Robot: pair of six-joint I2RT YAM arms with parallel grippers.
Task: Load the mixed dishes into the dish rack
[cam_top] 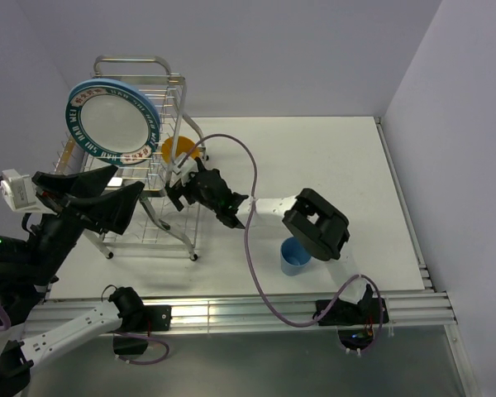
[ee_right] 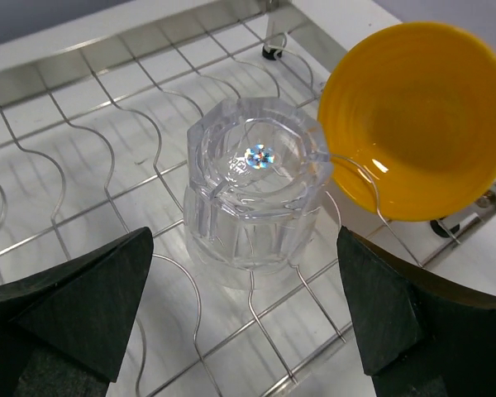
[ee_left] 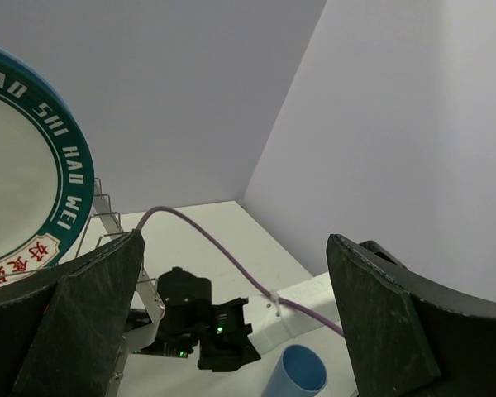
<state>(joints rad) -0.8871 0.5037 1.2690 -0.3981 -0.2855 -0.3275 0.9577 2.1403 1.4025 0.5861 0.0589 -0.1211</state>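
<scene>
Shiny silver metal-wire dish rack (cam_top: 169,95), clear faceted glass tumbler (ee_right: 256,182), glossy smooth orange-yellow bowl (ee_right: 413,116), smooth glazed-looking white plate with teal lettered rim (cam_top: 112,120)

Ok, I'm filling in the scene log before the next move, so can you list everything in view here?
dish rack: one, silver wire, far left of the table
lettered plate: one, white with a teal rim, upright in the rack's upper tier
light-blue plate: one, only its edge shows, right behind the lettered plate
bowl: one, orange-yellow, tilted at the rack's edge
glass: one, clear, on the rack's lower wire shelf beside the bowl
cup: one, blue, on the table by the right arm
cables: purple, one looping along the right arm, another at the left arm
table: one, white
left gripper: black, open, near the lettered plate
right gripper: black, open, fingers either side of the glass, apart from it
</scene>
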